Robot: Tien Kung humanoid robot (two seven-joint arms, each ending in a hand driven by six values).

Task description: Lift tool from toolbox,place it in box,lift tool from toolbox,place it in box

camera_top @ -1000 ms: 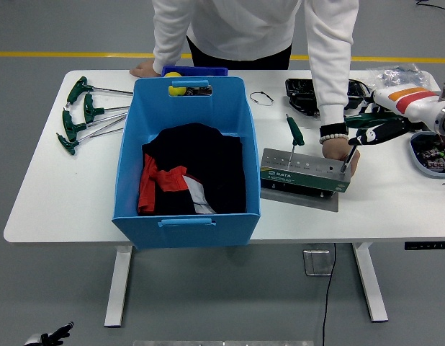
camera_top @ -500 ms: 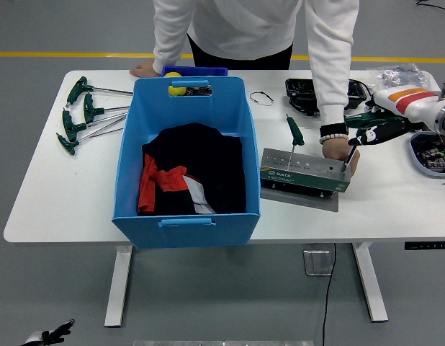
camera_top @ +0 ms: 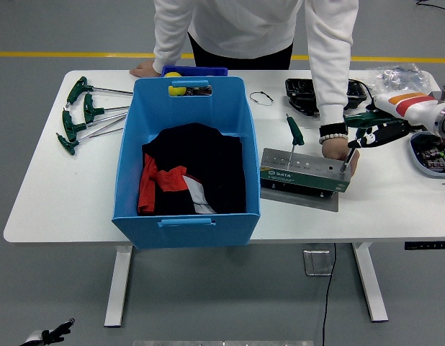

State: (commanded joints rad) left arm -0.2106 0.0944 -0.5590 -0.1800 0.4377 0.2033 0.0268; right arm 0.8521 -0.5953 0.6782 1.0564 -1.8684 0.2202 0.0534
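Centrally, the blue box [camera_top: 186, 162] is seen holding only dark and red cloth, with the metal toolbox [camera_top: 305, 173] just beside its right wall and steadied at the right end by a person's hand [camera_top: 336, 149]. Compared with a second ago, the right hand [camera_top: 368, 135] has been drawn slightly up and back, and the T-handle tool [camera_top: 348, 153] pinched in its fingers is judged nearly free of its slot, while a second tool [camera_top: 294, 137] is left standing upright.

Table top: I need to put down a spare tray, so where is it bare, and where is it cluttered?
Bare: the near-left corner below the T-handle wrenches, left of the blue box; also the near-right strip beyond the tool holder. Crowded: the far right, with black trays, a person's hand and the right hand.
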